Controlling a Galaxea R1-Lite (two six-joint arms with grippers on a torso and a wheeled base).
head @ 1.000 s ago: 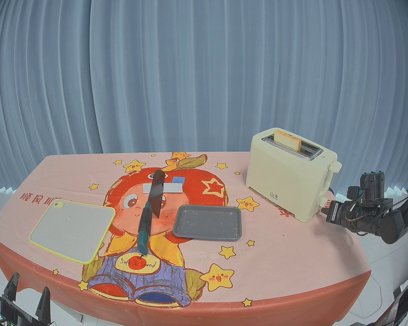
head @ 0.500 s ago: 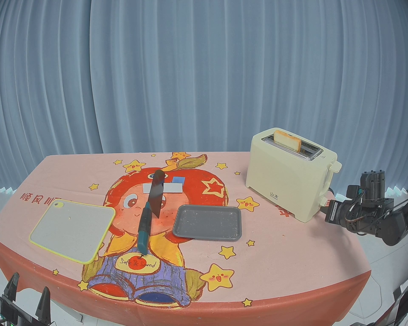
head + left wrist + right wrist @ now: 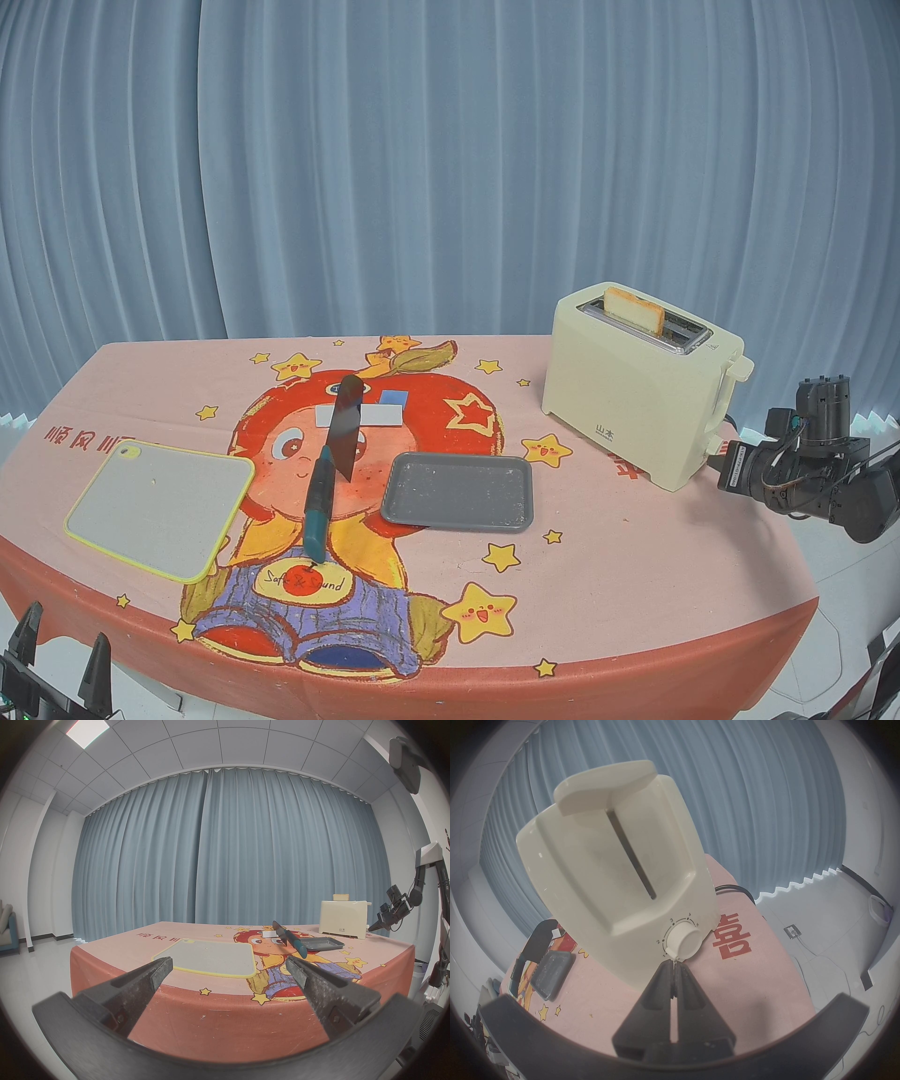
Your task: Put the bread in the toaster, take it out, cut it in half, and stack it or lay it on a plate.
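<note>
**Worktop** (image 3: 656, 562): covered by a pink cloth with a cartoon girl, yellow stars and red characters at its left and right edges. There is also a short line of script on the apple motif near the front.

**Cream two-slot toaster** (image 3: 637, 394): far right of the worktop, with a small dark mark on its front face. A **golden slice of bread** (image 3: 635, 311) stands upright in its farther slot, top edge showing above the rim.
- The right wrist view adds the end panel. It shows a raised **cream lever** (image 3: 604, 785) at the top of its slot and a **round dial** (image 3: 682, 942) ringed with a numbered scale. A **black cord** (image 3: 731, 888) is visible behind.

**Right end effector** (image 3: 674, 966): fingers pressed together and empty, tips at the dial's lower edge. Contact cannot be told.

**Left end effector** (image 3: 229, 966): spread wide and empty, off the near left corner.
- The left wrist view takes in the worktop side-on.

**Grey rectangular tray** (image 3: 459, 492): centre of the worktop.

**Knife with teal handle and dark blade** (image 3: 328, 469): just left of the tray, blade pointing far.

**White board with yellow-green rim** (image 3: 159, 506): near left.

**White card** (image 3: 375, 414) and **blue card** (image 3: 394, 397): beside the blade tip.

Change: the right arm has barely shifted over the last second. Everything on the worktop lies as before.
</note>
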